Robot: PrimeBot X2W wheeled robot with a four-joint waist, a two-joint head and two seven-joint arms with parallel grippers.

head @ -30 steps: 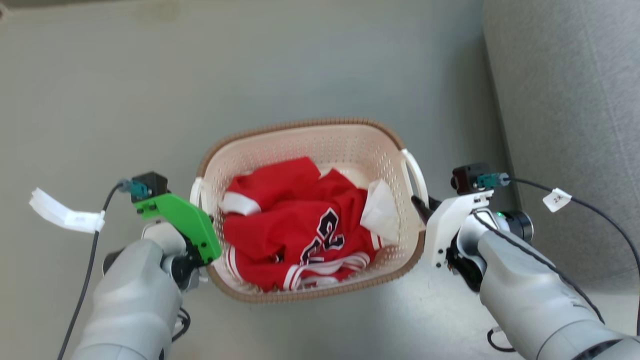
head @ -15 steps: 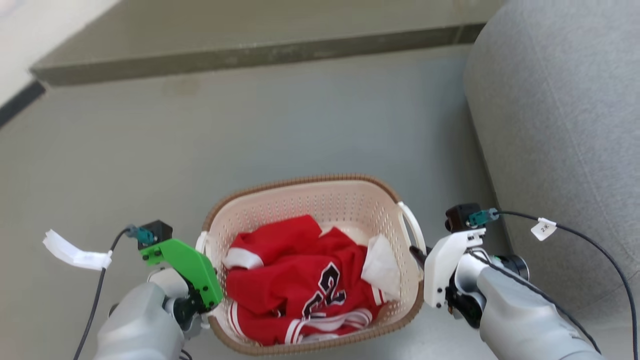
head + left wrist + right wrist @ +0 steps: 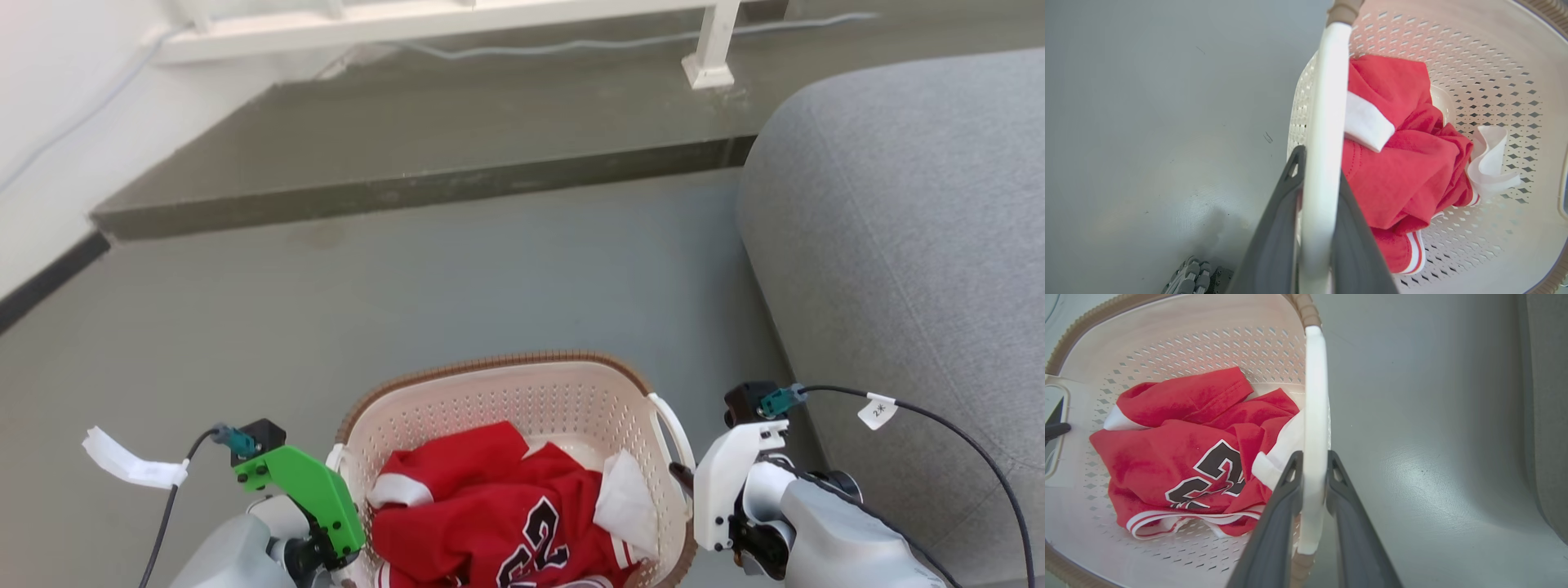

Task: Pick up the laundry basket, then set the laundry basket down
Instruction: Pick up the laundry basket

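The laundry basket [image 3: 490,365] is cream, perforated, brown-rimmed, and sits low in the head view between my two arms. It holds a red jersey [image 3: 482,523]. In the left wrist view my left gripper [image 3: 1318,171] is shut on the basket's white loop handle [image 3: 1327,94], one dark finger on each side. In the right wrist view my right gripper [image 3: 1313,457] is shut on the other loop handle [image 3: 1316,384]. The basket wall [image 3: 1167,339] and the jersey [image 3: 1180,457] lie to the left of that handle. The head view shows one right finger [image 3: 680,474] against the right handle.
A grey sofa [image 3: 898,245] fills the right side, close to my right arm. A dark raised step [image 3: 408,188] crosses the back, with a white railing post [image 3: 709,49] on it. A white wall [image 3: 49,122] stands at the left. Grey floor [image 3: 408,310] lies ahead of the basket.
The head view has tilted up, so the basket and arms sit lower in the picture and the step and railing have come into sight. Both grippers keep their hold on the handles.
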